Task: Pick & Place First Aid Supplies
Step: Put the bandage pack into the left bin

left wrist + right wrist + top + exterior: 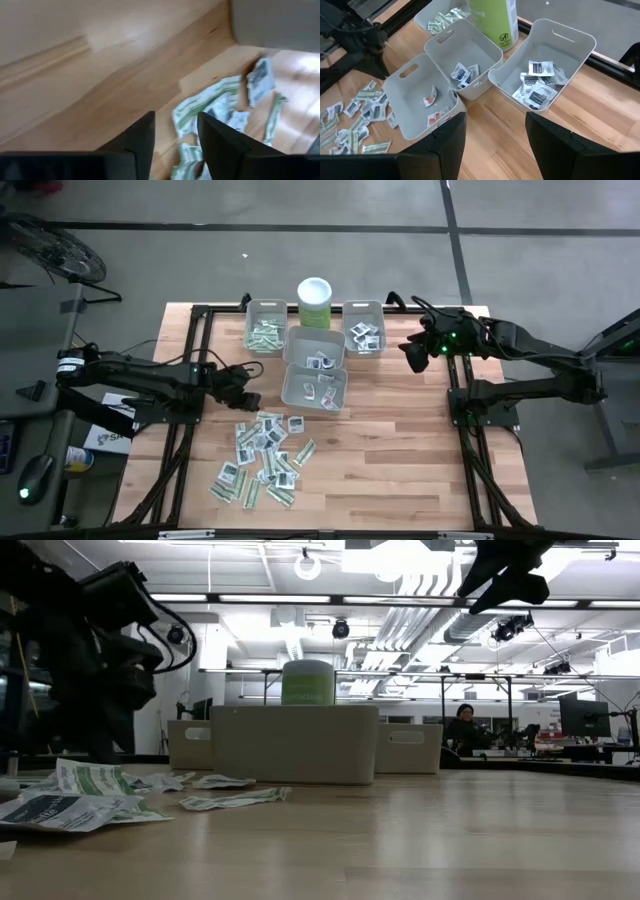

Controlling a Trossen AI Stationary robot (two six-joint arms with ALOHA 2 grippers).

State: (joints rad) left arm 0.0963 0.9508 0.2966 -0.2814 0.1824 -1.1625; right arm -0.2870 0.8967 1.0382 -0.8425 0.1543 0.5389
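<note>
Item: first aid supplies (262,455), loose heap of green-striped strips and white printed squares, near-left of table (400,450); unsorted stock awaiting pickup

Item: four grey bins (314,385), far centre beside green canister (315,302); each appears to take one packet type (strips far left, dark-print squares far right)

Item: left gripper (243,392), low at the heap's far-left edge, fingers (135,142) parted with nothing between them; likely placed for the next pick

Item: right gripper (412,356), raised right of the bins, spread and empty, waiting
</note>
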